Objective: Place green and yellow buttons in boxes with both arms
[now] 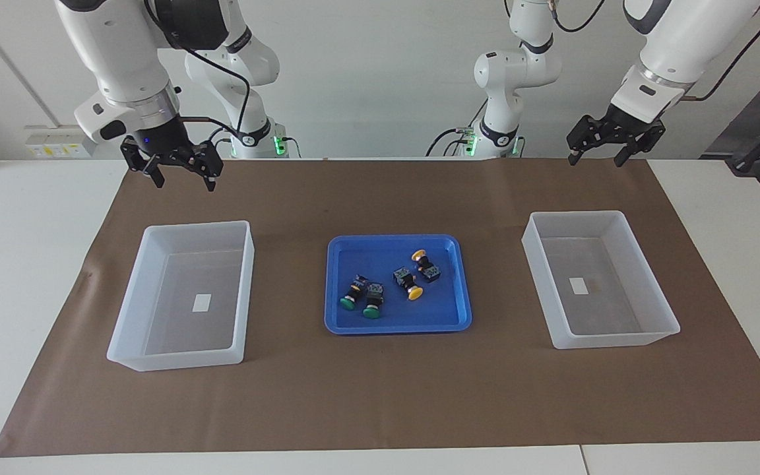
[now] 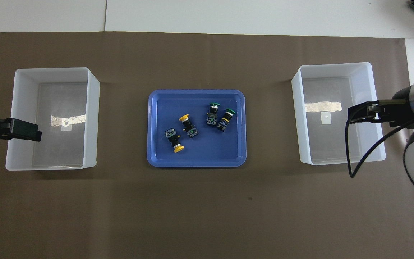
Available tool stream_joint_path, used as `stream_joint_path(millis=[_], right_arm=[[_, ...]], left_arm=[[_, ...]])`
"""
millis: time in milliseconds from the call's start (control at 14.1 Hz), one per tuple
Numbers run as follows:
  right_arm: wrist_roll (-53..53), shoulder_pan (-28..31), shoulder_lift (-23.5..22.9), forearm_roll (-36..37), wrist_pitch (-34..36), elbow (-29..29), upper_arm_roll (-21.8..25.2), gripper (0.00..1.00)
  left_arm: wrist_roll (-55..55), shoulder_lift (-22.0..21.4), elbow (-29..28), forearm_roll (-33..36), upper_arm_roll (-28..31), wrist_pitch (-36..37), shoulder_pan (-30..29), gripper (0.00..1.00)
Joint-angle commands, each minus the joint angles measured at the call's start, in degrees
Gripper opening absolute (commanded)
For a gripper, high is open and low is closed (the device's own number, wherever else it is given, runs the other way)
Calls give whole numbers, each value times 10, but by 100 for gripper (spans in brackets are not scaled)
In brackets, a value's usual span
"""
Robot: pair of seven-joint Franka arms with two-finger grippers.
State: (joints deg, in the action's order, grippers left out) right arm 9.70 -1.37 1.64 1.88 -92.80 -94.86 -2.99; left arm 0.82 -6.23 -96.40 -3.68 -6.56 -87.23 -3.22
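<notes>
Both grippers raised with fingers spread and empty, left gripper (image 1: 594, 152) above the mat by one box (image 1: 599, 277), right gripper (image 1: 181, 173) by the other box (image 1: 182, 293); between them, all four buttons (image 1: 390, 284) remain in the blue tray (image 1: 353, 326), none yet placed.
</notes>
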Motion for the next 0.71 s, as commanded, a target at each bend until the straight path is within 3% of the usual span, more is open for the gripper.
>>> stream_joint_path(millis=[0,284,638], right_arm=[[-15,6,1,-14,2,-2,-3,100],[-15,6,1,-14,2,-2,-3,100],[-14,8,1,-14,2,-2,-3,100]], left_arm=[[-4,-19,-22,-4,4,-8,6,100],[-13,-26,-41,-4,4,-48,11,100],[-171,-18,-43,-4,3,-94,37,100]])
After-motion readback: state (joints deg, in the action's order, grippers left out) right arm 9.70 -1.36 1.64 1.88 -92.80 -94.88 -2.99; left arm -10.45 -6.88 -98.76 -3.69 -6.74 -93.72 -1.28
